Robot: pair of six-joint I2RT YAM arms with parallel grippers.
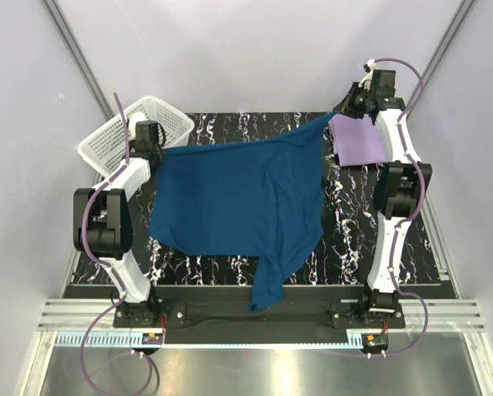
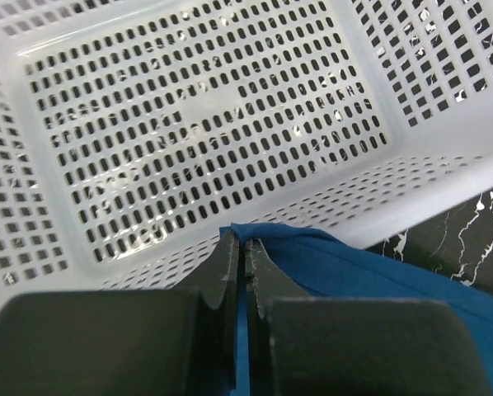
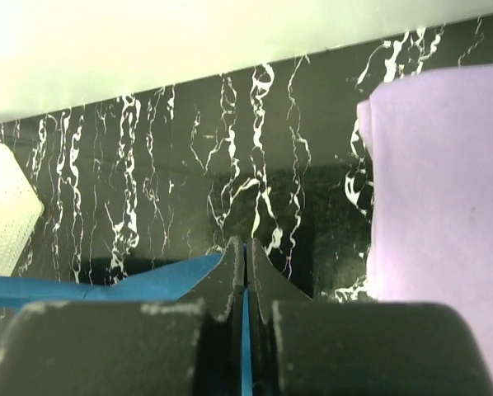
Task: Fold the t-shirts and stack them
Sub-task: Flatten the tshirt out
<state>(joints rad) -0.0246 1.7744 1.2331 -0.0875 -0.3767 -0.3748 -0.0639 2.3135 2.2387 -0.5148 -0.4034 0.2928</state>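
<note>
The dark teal-blue t-shirt point(image 1: 238, 198) hangs stretched between both grippers over the black marbled table point(image 1: 354, 239), and one end droops past the front edge. My left gripper point(image 1: 159, 147) is shut on its left corner point(image 2: 267, 235), right beside the basket. My right gripper point(image 1: 339, 113) is shut on its right corner point(image 3: 152, 280) at the back right. The pale lavender t-shirt point(image 1: 359, 140) lies folded flat at the back right, partly under my right arm; it also shows in the right wrist view point(image 3: 440, 214).
A white perforated basket point(image 1: 123, 136) stands tilted at the back left; its floor point(image 2: 205, 115) fills the left wrist view. Pale walls enclose the table on three sides. A metal rail point(image 1: 255, 318) runs along the front.
</note>
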